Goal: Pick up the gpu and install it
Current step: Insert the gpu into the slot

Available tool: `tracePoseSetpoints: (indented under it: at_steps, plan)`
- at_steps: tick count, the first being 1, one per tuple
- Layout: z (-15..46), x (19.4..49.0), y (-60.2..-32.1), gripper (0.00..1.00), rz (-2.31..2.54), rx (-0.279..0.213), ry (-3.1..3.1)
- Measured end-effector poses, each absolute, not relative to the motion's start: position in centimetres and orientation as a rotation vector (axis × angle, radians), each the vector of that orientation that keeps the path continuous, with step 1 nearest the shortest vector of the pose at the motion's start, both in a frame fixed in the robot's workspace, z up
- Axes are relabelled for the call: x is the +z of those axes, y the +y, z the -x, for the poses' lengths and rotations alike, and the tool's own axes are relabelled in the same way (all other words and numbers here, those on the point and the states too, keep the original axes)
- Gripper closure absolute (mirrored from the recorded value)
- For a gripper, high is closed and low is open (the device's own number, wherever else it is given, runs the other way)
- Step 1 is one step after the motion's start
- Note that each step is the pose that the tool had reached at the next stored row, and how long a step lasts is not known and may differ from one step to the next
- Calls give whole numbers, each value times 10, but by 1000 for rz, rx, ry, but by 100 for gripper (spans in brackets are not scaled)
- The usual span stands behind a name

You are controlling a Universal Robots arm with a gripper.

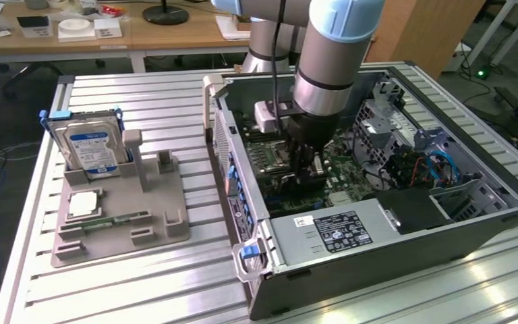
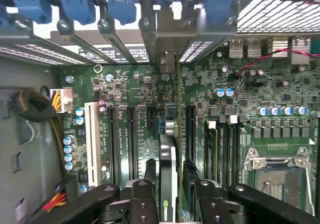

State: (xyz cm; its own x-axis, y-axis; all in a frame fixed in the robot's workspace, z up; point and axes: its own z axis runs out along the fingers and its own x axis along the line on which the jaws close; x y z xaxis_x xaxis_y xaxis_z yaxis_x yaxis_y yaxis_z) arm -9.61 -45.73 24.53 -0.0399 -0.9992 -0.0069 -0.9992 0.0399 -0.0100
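The gpu (image 2: 168, 164) stands on edge between the pincer (image 2: 168, 184) fingers (image 2: 145, 196), down on the green motherboard (image 2: 270, 99) inside the open computer case (image 1: 403, 229). The fingers flank the card closely; whether they clamp it or stand just apart I cannot tell. In the exterior view the case lies on a ribbed metal desk (image 1: 151, 283). To the exterior view's left, a grey holder (image 1: 119, 223) carries a hard drive (image 1: 92, 152). A wooden table (image 1: 106, 37) stands far behind.
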Motion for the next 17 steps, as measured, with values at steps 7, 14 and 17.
tracePoseSetpoints:
  at_steps: [7,14,17]
  plan:
    - [96,266,-457,65,2167,-6,2256]
    - [96,273,-457,66,2167,-7,2255]
    - [96,274,-457,78,2167,-7,2255]
